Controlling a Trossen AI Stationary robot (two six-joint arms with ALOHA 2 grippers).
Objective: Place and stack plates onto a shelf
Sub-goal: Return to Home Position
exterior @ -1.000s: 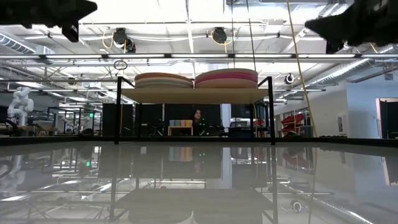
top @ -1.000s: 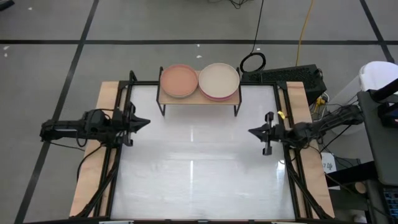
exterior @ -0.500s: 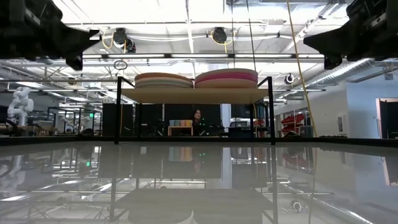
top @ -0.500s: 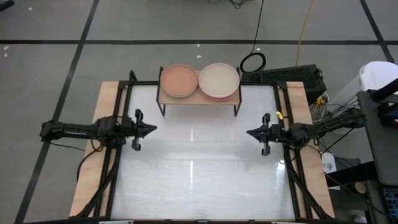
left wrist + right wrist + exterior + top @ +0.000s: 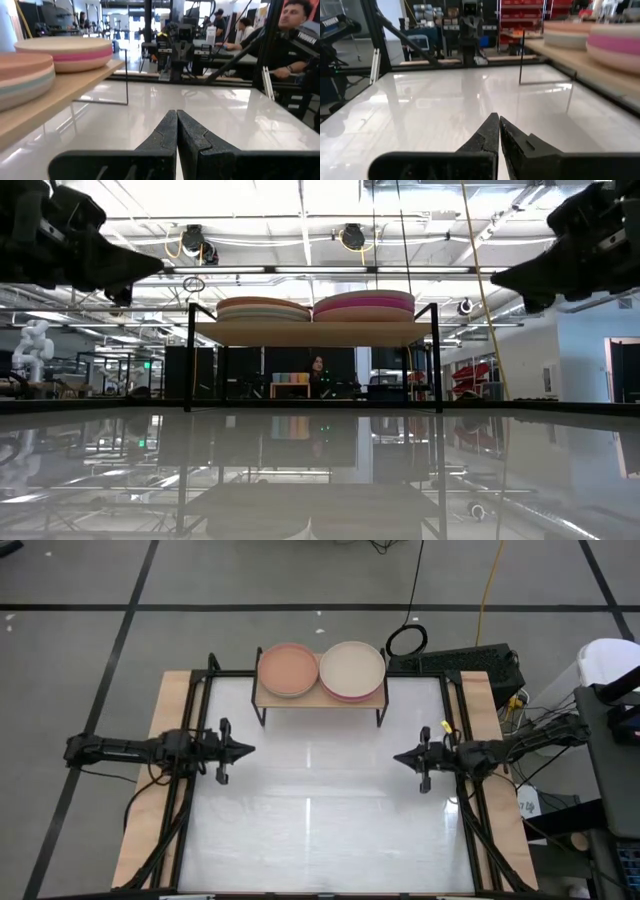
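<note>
High view: shelf [image 5: 320, 699] holds peach-topped plate stack [image 5: 289, 670] beside beige-topped stack [image 5: 352, 669].

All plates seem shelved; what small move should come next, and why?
Probably draw the left claw and right claw back outward to park: both are shut and empty, the peach-topped stack and beige-topped stack sit on the shelf, and no plate lies on the table.

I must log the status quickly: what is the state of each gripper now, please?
Left gripper: closed, empty, above the table's left side.
Right gripper: closed, empty, above its right side.
</note>
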